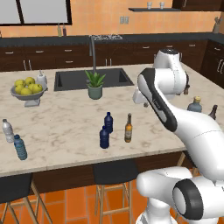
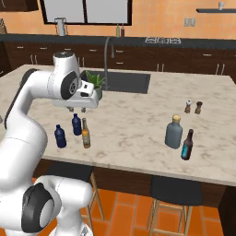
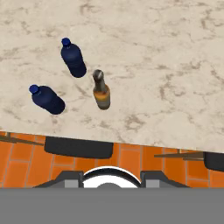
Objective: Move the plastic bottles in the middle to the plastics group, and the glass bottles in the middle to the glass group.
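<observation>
Stool seat (image 3: pixel 78 148) cropped; hand (image 2: pixel 76 109) fingers barely visible.

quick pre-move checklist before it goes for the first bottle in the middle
1. Navy bottles upright in the middle of the counter, apart from each other: ok.
2. Amber bottle upright beside them, not touching: ok.
3. Plastics group in place at the counter's left end, clear bottle and teal ribbed bottle standing: ok.
4. Glass group in place at the right end, flask and dark teal bottle standing: ok.
5. Pincer above the middle bottles, holding nothing: ok.
6. Pincer jaws wide enough for a bottle: cannot tell.
</observation>
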